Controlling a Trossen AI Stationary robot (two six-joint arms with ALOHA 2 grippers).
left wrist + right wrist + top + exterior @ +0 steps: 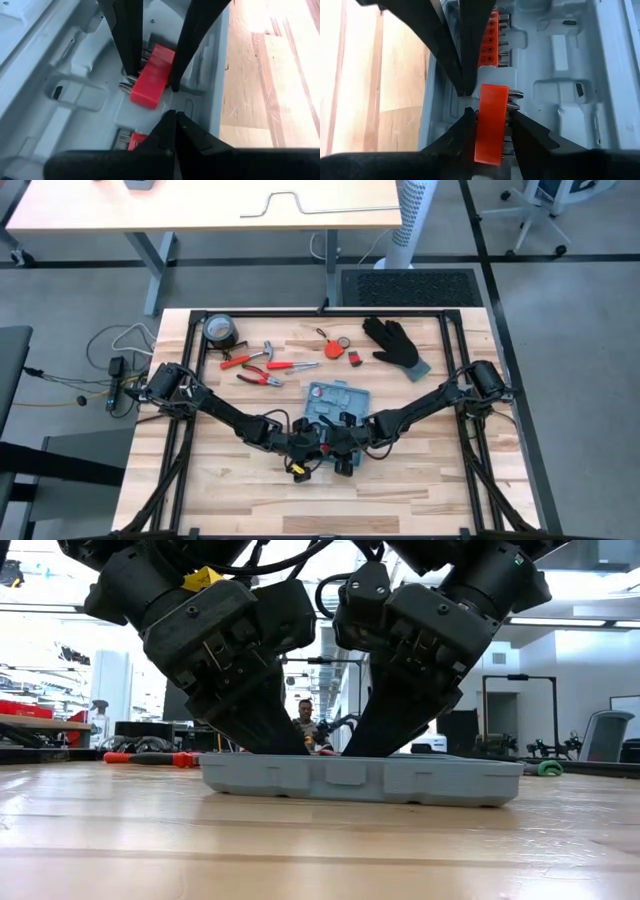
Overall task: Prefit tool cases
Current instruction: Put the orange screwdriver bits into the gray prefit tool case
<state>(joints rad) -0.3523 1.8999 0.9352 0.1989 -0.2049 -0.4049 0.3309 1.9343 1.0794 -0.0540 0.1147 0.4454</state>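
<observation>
Tool case (pixel 337 401) lies open mid-desk (pixel 420 490), light rigid plastic likely to skate; right end effector (pixel 491 120) pinches the small orange bit holder (pixel 491 122), left end effector (pixel 175 117) clenched empty beside it.

Even, bright overhead light fills the high view, and the wooden tabletop (pixel 240 490) shows only soft shadows beneath the arms. In the low view, ceiling lights and windows behind blow out to white, leaving both arms as dark silhouettes; the near tabletop blurs. Both wrist views are soft, with glare whitening the wood.
</observation>
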